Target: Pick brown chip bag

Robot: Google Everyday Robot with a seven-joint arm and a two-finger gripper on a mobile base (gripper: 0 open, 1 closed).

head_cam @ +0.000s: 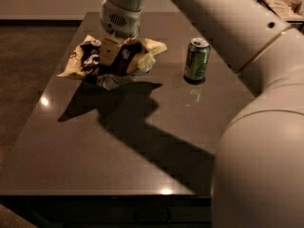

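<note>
One arm, one target. The pale two-finger gripper (116, 56) sits right on top of the crinkly brown chip bag with pale yellow edges (86, 61), at the far left of the dark, glossy table (118, 156).

The fingers look clamped into the middle of the bag, and the foil bunches up around them, so I judge it to be gripped. The bag lies directly beneath the wrist with no gap. Its long axis runs left to right across the view, with yellow wings sticking out on both sides of the grip. With the hold in the centre, the move to come should be straight up, and a centred hold ought to keep those wings level.

A green drink can (197, 58) stands upright well to the right, clear of the bag.

Several things are hard to call. The fingertips are buried in crumpled foil and the white script can't be read. The bag's underside hangs above the table, and a heavy shadow (118, 108) pools below. The big white arm (247, 127) blocks the table's right side, and a wire basket (280, 6) is cut off at the top right corner.
</note>
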